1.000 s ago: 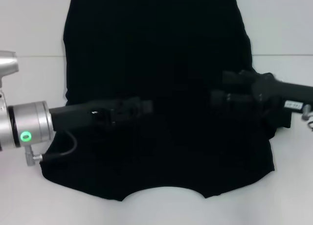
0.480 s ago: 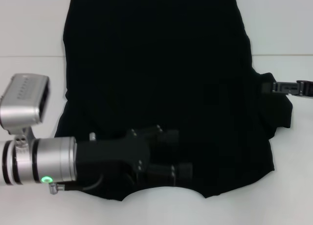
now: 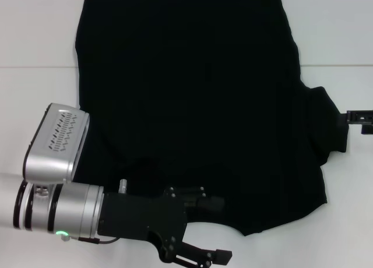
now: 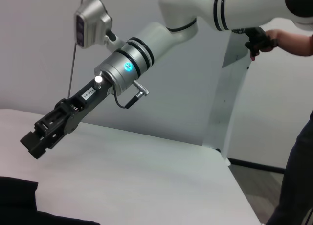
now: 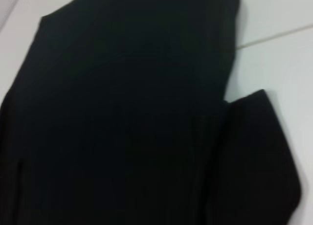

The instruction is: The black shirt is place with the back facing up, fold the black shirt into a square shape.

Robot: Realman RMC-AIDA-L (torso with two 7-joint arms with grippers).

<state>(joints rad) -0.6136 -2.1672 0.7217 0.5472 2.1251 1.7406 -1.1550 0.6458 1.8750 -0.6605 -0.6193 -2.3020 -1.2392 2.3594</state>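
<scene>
My left pincer [image 3: 201,257] hangs spread open and empty over the near neckline, so the black shirt [image 3: 192,93] stretches lengthwise straight away from it, right pincer [image 4: 41,137] farther off.

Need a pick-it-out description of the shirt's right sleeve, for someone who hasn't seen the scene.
On the white table lies the black shirt, spread flat. On the robot's right side, one short sleeve sticks out from the body, just short of the right gripper. It is the only flap breaking the shirt's outline there.

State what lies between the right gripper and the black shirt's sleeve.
Only bare white table, per the left wrist view; right gripper hangs clear of the black shirt.
</scene>
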